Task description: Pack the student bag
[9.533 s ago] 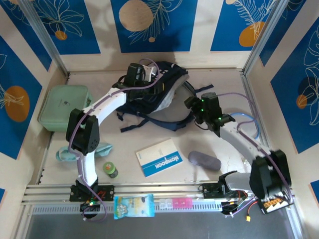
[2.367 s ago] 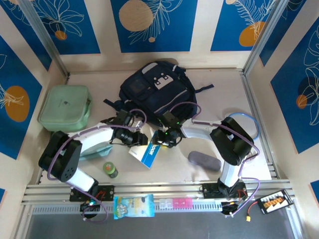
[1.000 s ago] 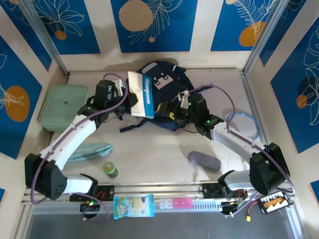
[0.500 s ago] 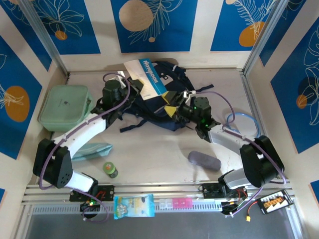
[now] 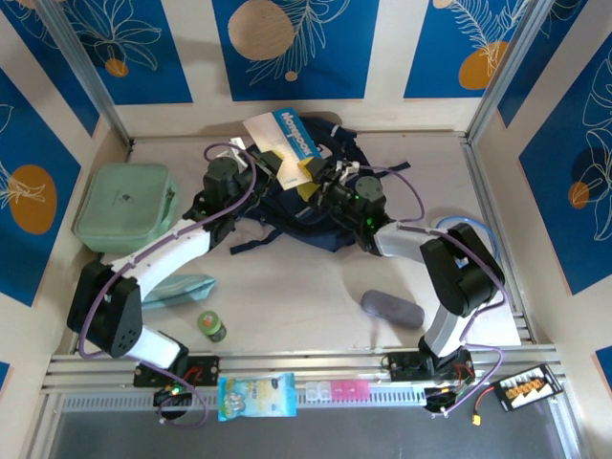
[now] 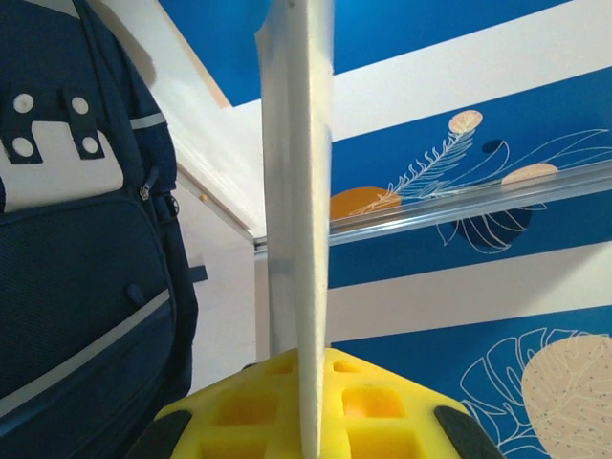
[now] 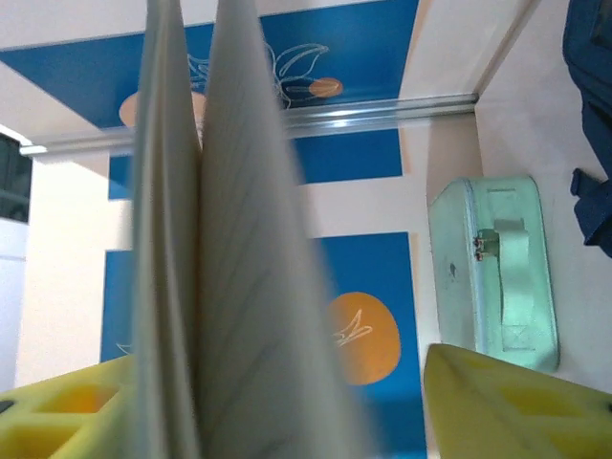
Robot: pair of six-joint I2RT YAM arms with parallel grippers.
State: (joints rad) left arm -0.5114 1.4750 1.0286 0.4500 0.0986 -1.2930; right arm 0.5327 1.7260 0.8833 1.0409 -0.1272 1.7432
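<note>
A: Where is the bag?

B: The bag lies at the back middle of the table, near the rear wall, with black straps spread toward the near side. Both arms reach over it.

A: And the notebook?

B: The notebook is off the table, over the bag's far edge, with its blue cover facing up and tilted.

A: What is the left gripper doing?

B: The left gripper is clamped on the notebook. In the left wrist view the notebook comes edge-on, pinched between the yellow pads with no gap on either side. The bag's front panel, with its white patch, fills the left of that view.

A: And the right gripper?

B: The right gripper is just beside the left one, over the bag. In the right wrist view the pages stand between the fingers. They lie against the left pad, while the right pad stands clear of them with wall visible in the gap. So the jaws are apart and straddle the notebook without pinching it. The page edges are blurred.

A: What else is on the table?

B: A mint case is left of the bag and apart from it. A grey pouch lies near the front right, and a green jar near the front left, with a teal cloth just behind the jar.
</note>
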